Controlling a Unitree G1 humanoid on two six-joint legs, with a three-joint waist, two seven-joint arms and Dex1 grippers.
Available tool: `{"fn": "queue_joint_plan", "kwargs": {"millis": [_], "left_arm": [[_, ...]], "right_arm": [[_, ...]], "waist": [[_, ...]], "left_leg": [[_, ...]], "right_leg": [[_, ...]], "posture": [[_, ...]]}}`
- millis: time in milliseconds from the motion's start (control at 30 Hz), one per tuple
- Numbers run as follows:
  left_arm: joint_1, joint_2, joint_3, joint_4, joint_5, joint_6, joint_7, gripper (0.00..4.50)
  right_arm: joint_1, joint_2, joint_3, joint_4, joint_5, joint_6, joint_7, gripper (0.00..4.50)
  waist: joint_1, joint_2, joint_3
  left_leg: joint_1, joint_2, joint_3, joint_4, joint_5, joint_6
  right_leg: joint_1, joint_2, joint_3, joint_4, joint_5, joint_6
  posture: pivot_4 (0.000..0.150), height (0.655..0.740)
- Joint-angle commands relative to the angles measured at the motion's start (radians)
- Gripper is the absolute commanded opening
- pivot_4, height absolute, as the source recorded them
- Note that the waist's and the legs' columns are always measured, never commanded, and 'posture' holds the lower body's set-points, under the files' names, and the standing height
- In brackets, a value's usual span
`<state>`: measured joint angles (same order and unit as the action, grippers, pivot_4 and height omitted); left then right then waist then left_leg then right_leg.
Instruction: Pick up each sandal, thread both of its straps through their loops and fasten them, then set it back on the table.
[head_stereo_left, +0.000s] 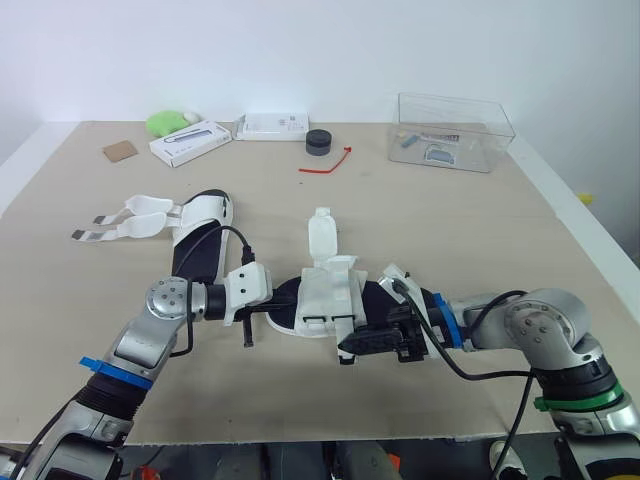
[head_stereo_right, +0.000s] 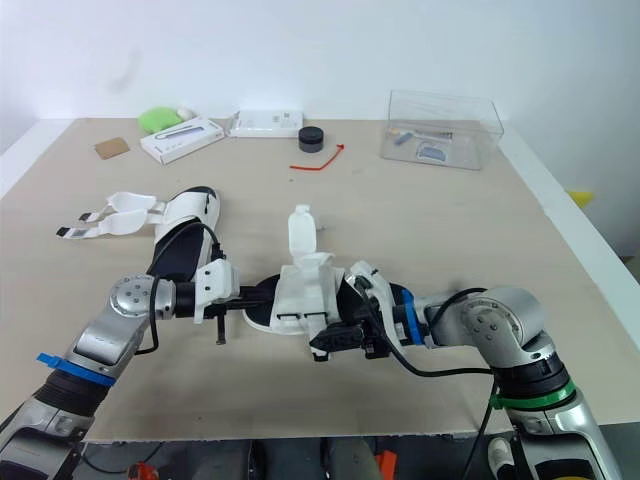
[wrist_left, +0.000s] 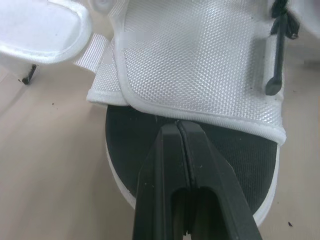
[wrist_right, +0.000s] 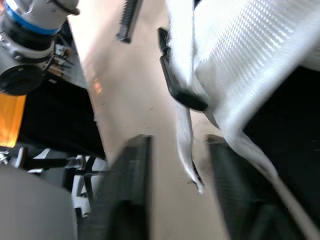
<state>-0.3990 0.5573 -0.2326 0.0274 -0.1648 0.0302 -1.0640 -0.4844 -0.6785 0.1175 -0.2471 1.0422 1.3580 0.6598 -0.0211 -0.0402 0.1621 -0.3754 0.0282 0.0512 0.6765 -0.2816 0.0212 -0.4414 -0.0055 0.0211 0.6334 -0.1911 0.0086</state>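
Table: one, tan top, holding everything listed below.

Clear box: one, far right. It holds small items with labels, print too small to read.

Sandals: two, both white with black footbeds.
- Sandal one lies near centre, between the two arms. One strap lies out toward the far side. Another strap end hangs down below a black loop.
- Sandal two lies to the left, a little farther back and apart from the first. Its two loose straps are spread out to the left, unfastened.

Grippers: two.
- Left gripper: fingers pressed together with no gap and nothing visibly caught between them. The tips sit over the black footbed of sandal one, at the edge of its white upper.
- Right gripper: fingers apart, at the right side of sandal one. The hanging strap end falls between them. I cannot tell whether either finger touches it.

White boxes: two, far left of centre. One is angled and one is squarer. Both carry print that is not legible.

Green item: one, far left, behind the angled box.

Card piece: one, brown, far left.

Black puck: one, far centre.

Red tie: one, just right of and nearer than the puck.
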Motion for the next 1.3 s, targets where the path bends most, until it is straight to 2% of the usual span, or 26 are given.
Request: {"fn": "queue_joint_plan", "kwargs": {"millis": [33,233,500,733,767,800,933,1000,1033,1133,1300], "left_arm": [[0.012,-0.002,0.003,-0.01,0.001,0.005,0.003,0.0],[0.011,-0.004,-0.002,-0.01,0.001,0.004,0.0,0.0],[0.026,-0.003,-0.005,-0.023,0.003,0.008,-0.001,0.0],[0.016,-0.006,-0.006,-0.005,0.007,0.005,-0.006,0.0],[0.015,-0.007,-0.006,-0.004,0.008,0.005,-0.006,0.0],[0.014,-0.008,-0.006,-0.004,0.009,0.004,-0.006,0.0],[0.01,-0.012,-0.007,0.001,0.01,0.004,-0.008,0.0],[0.01,-0.013,-0.006,0.0,0.01,0.005,-0.01,0.0],[0.009,-0.013,-0.006,0.002,0.01,0.005,-0.012,0.0],[0.007,-0.014,-0.006,0.006,0.01,0.004,-0.015,0.0],[0.004,-0.018,-0.005,0.01,0.01,0.003,-0.017,0.0]], "right_arm": [[-0.021,0.011,-0.034,0.012,-0.023,-0.021,0.0,0.09],[0.005,-0.017,-0.001,-0.024,-0.036,0.015,0.038,0.09],[0.164,-0.173,0.075,-0.206,-0.036,0.028,0.137,0.09],[0.158,-0.119,-0.002,-0.197,0.012,0.054,0.098,0.09],[0.157,-0.124,-0.006,-0.207,0.022,0.057,0.111,0.74],[0.156,-0.132,-0.01,-0.219,0.031,0.058,0.123,1.08],[0.137,-0.243,-0.007,-0.28,-0.016,-0.028,0.222,3.04],[0.135,-0.314,0.018,-0.305,-0.126,-0.177,0.296,3.89],[0.134,-0.345,0.034,-0.308,-0.207,-0.291,0.341,4.47],[0.159,-0.391,0.07,-0.284,-0.475,-0.759,0.515,4.47],[0.17,-0.281,0.106,-0.108,-0.776,-1.558,0.66,4.47]], "waist": [[0.0,0.0,0.0],[0.0,0.0,0.0],[0.001,0.0,0.0],[0.001,-0.001,-0.001],[0.001,-0.001,-0.001],[0.001,-0.001,-0.001],[0.001,0.0,-0.001],[0.001,0.0,-0.001],[0.001,0.0,-0.001],[0.001,0.0,-0.001],[0.001,0.0,-0.001]], "left_leg": [[0.0,0.0,0.0,0.0,0.0,0.0],[0.0,0.0,0.0,0.0,0.0,0.0],[-0.001,-0.001,0.0,0.0,-0.001,0.0],[0.0,-0.001,0.0,0.0,-0.001,0.0],[0.0,-0.001,-0.001,0.0,0.0,0.0],[0.0,-0.001,-0.001,0.0,0.0,0.0],[-0.001,-0.002,0.0,0.0,0.0,0.0],[-0.001,-0.002,0.0,0.0,0.0,0.0],[-0.001,-0.002,0.0,0.001,-0.001,0.0],[0.0,-0.001,0.0,0.001,0.0,0.0],[0.0,-0.001,0.0,0.001,0.0,0.0]], "right_leg": [[0.0,0.0,0.0,0.0,0.0,0.0],[0.0,0.0,0.0,0.0,0.001,0.0],[0.0,-0.002,0.0,0.0,0.0,0.0],[0.0,-0.001,0.0,-0.001,-0.001,0.002],[0.0,-0.001,-0.001,-0.001,-0.001,0.002],[0.0,-0.001,-0.001,0.0,-0.001,0.002],[0.0,-0.001,0.0,-0.001,-0.001,0.002],[0.0,-0.002,0.0,-0.001,-0.001,0.002],[0.0,-0.002,0.0,-0.001,-0.001,0.003],[0.0,-0.001,-0.001,-0.001,-0.001,0.003],[0.001,0.0,-0.001,-0.001,-0.001,0.003]], "posture": [[0.15,0.74],[0.15,0.74],[0.15,0.74],[0.15,0.74],[0.15,0.74],[0.15,0.74],[0.15,0.74],[0.15,0.74],[0.15,0.74],[0.15,0.74],[0.15,0.74]]}}
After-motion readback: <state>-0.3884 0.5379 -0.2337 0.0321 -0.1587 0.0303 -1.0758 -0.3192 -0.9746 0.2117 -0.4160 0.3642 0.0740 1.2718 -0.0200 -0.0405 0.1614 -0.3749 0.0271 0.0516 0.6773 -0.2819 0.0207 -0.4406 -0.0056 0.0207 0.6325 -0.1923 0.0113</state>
